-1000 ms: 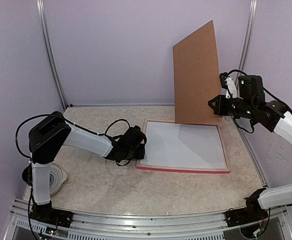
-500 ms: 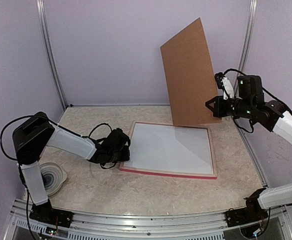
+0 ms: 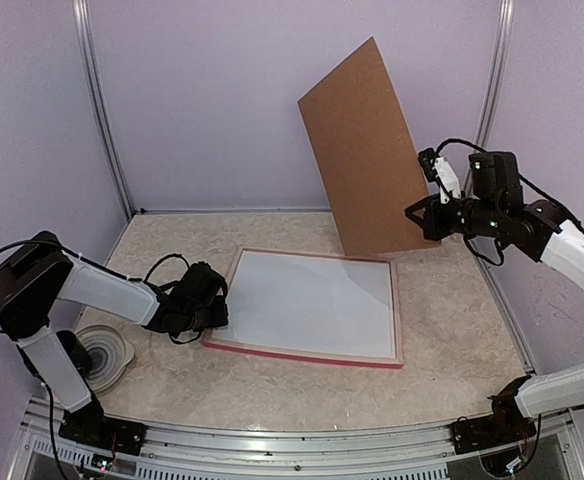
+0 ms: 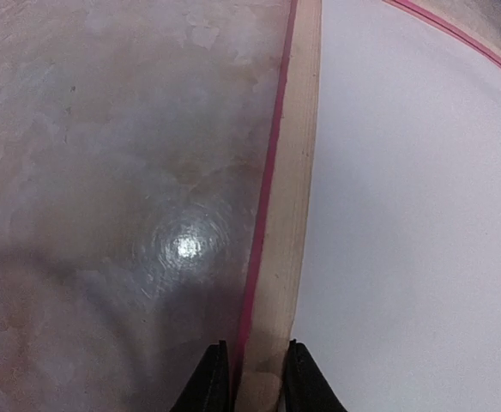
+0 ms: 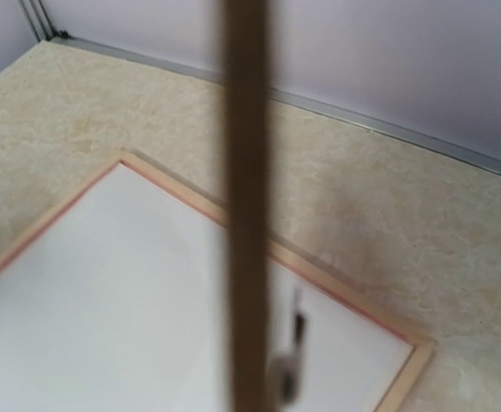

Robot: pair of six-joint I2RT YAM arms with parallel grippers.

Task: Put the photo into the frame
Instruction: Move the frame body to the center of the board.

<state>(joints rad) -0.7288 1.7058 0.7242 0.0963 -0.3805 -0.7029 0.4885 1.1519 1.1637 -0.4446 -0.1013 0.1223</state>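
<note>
At the left, the left gripper (image 4: 252,382) is clamped narrow on the left rail of the large thin rectangular picture frame (image 3: 302,354), which is pink-red on its outer edge and pale wood on its upturned back. One finger (image 4: 209,382) sits outside the rail and one inside. The frame lies flat in the middle of the glossy marbled beige table (image 3: 272,400), with a plain white sheet (image 3: 307,305) filling its opening. It looks light and stiff, and apt to slide on that smooth top, so the bare rail seems the safe hold. The landscape photo shows in no view; as a thin print it would likely be floppy and best taken by an edge. Above the frame's far right corner the flat brown backing board (image 3: 362,150) hangs tilted, pinched at its lower right edge by the right gripper (image 3: 419,215)
</note>
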